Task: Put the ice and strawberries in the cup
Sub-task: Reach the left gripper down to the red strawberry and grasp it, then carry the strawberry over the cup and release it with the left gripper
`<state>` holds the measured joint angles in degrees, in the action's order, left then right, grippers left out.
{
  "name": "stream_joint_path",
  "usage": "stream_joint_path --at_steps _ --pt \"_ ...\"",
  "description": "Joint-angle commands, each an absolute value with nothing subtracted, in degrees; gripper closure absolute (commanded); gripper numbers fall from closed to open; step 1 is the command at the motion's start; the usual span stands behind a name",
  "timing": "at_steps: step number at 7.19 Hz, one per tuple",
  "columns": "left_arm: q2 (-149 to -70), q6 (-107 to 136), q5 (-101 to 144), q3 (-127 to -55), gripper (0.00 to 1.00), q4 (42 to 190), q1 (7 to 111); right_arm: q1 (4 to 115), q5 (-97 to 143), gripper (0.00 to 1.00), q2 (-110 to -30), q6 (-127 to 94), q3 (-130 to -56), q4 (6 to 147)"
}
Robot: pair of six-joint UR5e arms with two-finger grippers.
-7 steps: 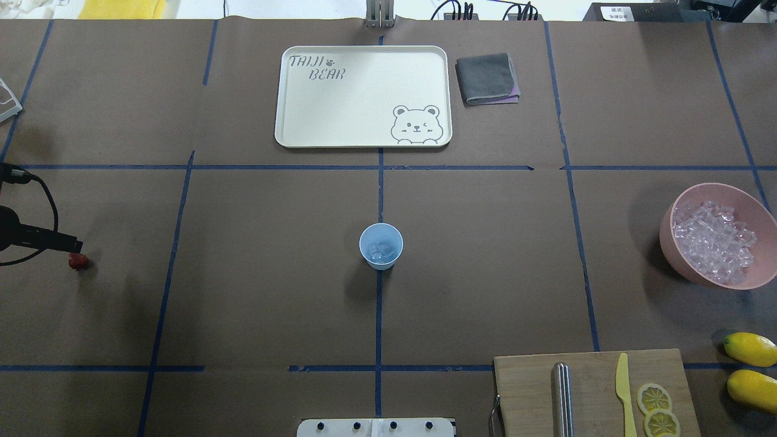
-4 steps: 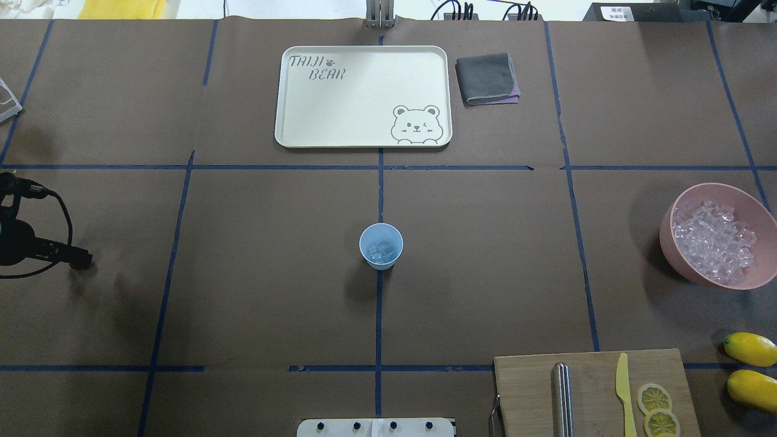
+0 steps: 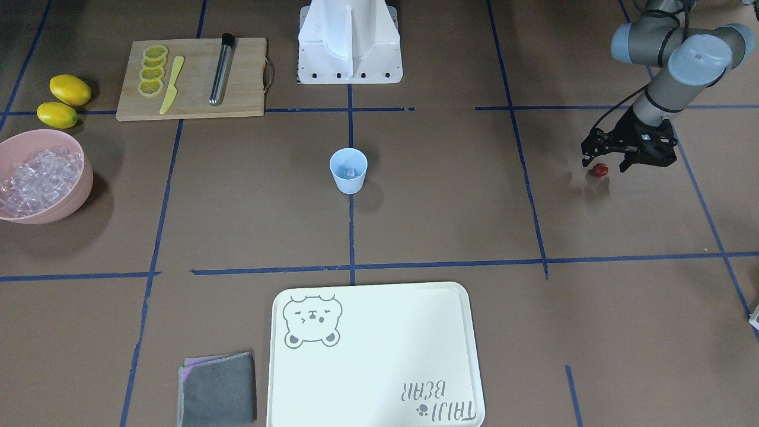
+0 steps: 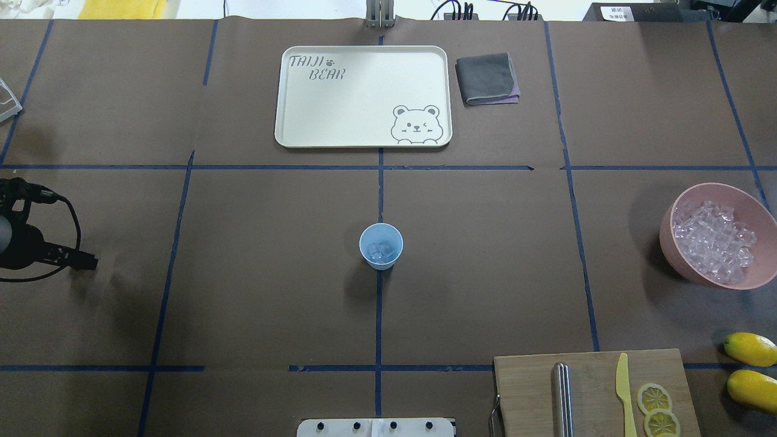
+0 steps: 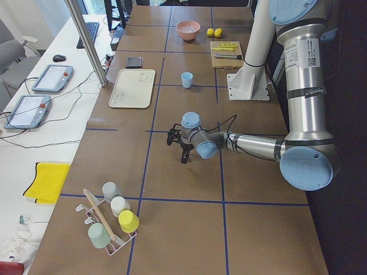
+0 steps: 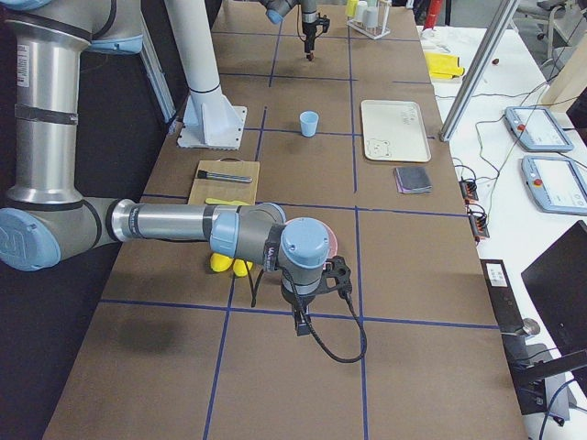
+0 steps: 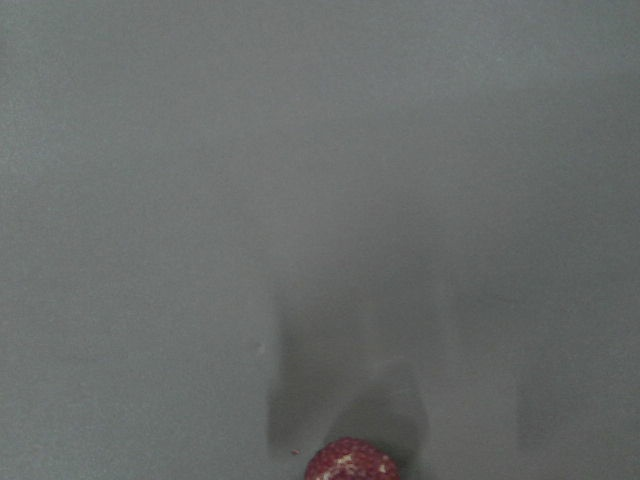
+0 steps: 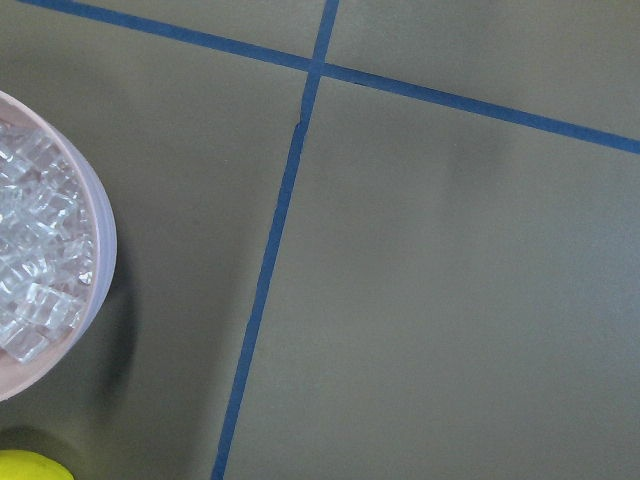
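The light blue cup [image 4: 380, 244] stands at the table's middle with a few ice [image 4: 381, 250] cubes inside. More ice [image 4: 714, 241] fills the pink bowl [image 4: 671, 241] at the right. One red strawberry [image 3: 600, 170] lies on the table at the far left. My left gripper [image 3: 604, 162] is open and low over the berry, a finger on either side. In the overhead view the left gripper [image 4: 83, 261] hides the berry. The strawberry [image 7: 350, 463] peeks in at the left wrist view's bottom edge. My right gripper [image 6: 299, 320] hangs near the bowl, wide open.
A cream tray [image 4: 291, 133] and a folded grey cloth [image 4: 487, 79] lie at the far side. A cutting board [image 4: 528, 388] holds a metal rod, a yellow knife and lemon slices; two lemons [image 4: 750, 348] sit beside it. A rack of cups [image 5: 112, 215] stands beyond my left arm.
My left gripper has shifted right and come down over the strawberry, which showed beside its tip a second ago and is now covered in the overhead view.
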<state>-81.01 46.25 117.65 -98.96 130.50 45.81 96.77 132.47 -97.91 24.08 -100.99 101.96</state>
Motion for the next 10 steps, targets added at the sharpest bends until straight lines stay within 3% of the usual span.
stream_joint_path --at_steps 1,4,7,10 --pt "-81.1 46.3 117.7 -98.8 0.52 130.3 45.6 96.8 132.4 0.01 -97.9 24.1 -101.0 102.0" --pt "-81.0 45.8 117.7 -98.9 0.94 130.1 45.6 96.8 132.4 0.01 -97.9 24.0 -101.0 102.0" --pt "-81.1 45.7 118.0 -105.0 0.99 126.3 46.1 97.2 132.4 0.01 -97.9 23.8 -101.1 102.0" --pt "-91.6 45.7 118.0 -118.1 0.99 98.2 46.1 98.1 132.4 0.01 -97.9 23.8 -101.2 102.0"
